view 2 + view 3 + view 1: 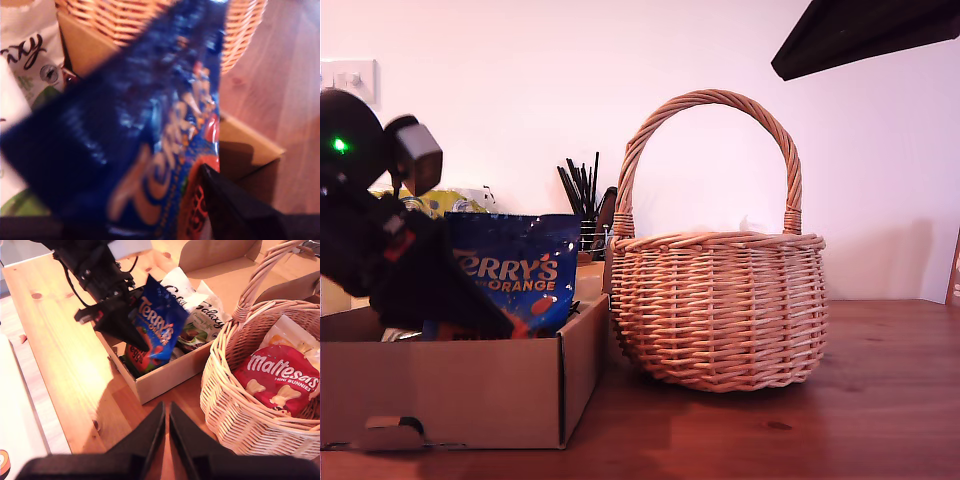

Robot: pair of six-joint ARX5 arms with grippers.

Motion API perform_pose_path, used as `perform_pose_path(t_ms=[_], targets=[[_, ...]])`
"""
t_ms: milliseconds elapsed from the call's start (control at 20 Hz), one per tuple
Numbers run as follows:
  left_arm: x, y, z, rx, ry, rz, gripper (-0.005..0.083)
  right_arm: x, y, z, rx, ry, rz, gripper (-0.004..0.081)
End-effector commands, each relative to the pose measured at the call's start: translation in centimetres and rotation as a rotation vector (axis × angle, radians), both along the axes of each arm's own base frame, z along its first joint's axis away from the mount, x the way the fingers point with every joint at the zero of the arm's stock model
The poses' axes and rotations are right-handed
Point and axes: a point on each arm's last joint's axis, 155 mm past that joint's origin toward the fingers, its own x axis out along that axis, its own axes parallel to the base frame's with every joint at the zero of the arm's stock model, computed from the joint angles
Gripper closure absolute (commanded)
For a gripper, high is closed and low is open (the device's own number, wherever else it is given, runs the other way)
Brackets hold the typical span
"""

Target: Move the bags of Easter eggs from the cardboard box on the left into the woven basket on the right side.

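Observation:
My first gripper (480, 312) is shut on the dark blue Terry's Orange bag (515, 270), holding it upright just above the cardboard box (460, 390) at the exterior view's left. The bag (150, 125) fills the first wrist view, with one dark finger (235, 210) against it. White Galaxy bags (200, 315) lie in the box (165, 377). The woven basket (720, 310) stands right beside the box, holding a red Maltesers bag (280, 380) and a cream bag (290, 335). My second gripper (166, 412) hovers shut and empty above the table, in front of the box and basket (235, 410).
Behind the box stand a wire pot of black sticks (582, 200) and a yellow pack (445, 200). A dark part of an arm (860, 30) juts in at the exterior view's top right. Brown wooden table (880, 400) stretches to the exterior view's right of the basket.

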Motion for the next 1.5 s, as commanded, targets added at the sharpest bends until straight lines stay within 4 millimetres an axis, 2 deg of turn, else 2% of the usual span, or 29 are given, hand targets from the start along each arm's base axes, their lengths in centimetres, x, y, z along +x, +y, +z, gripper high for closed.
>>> perform_pose_path(t_ms=[0, 100, 250, 350, 550, 700, 900, 1150, 1300, 1450], targets=[[-1.0, -0.3, -1.7, 0.015, 0.046, -0.023, 0.0453, -0.1, 0.1, 0.1, -0.001, -0.007, 0.008, 0.0782], [-1.2, -0.7, -1.8, 0.015, 0.046, -0.034, 0.0498, -0.1, 0.1, 0.0, -0.002, -0.006, 0.008, 0.0782], [-0.9, -0.8, -1.5, 0.008, 0.021, -0.037, 0.0656, -0.1, 0.1, 0.0, -0.001, -0.006, 0.008, 0.0782], [-0.6, -0.8, -1.3, 0.005, 0.014, -0.032, 0.0708, -0.1, 0.1, 0.0, -0.002, -0.006, 0.008, 0.0782], [0.1, -0.9, -0.1, -0.001, 0.016, -0.027, 0.0718, -0.1, 0.1, 0.0, -0.003, -0.004, 0.008, 0.0782], [0.4, -1.0, 1.7, -0.007, -0.005, -0.028, 0.0721, -0.1, 0.1, 0.0, -0.003, -0.005, 0.008, 0.0782], [0.6, -1.0, 3.8, -0.015, -0.036, -0.026, 0.0773, -0.1, 0.1, 0.0, -0.002, -0.005, 0.008, 0.0782], [1.0, -1.2, 7.4, -0.042, -0.122, -0.025, 0.0773, -0.1, 0.1, 0.0, -0.002, -0.005, 0.008, 0.0782], [1.3, -1.6, 10.6, -0.090, -0.177, -0.030, 0.0773, -0.1, 0.1, 0.0, -0.003, -0.005, 0.008, 0.0782], [1.4, -2.5, 14.7, -0.172, -0.215, -0.056, 0.0775, -0.1, 0.1, 0.0, -0.003, -0.005, 0.008, 0.0782]])
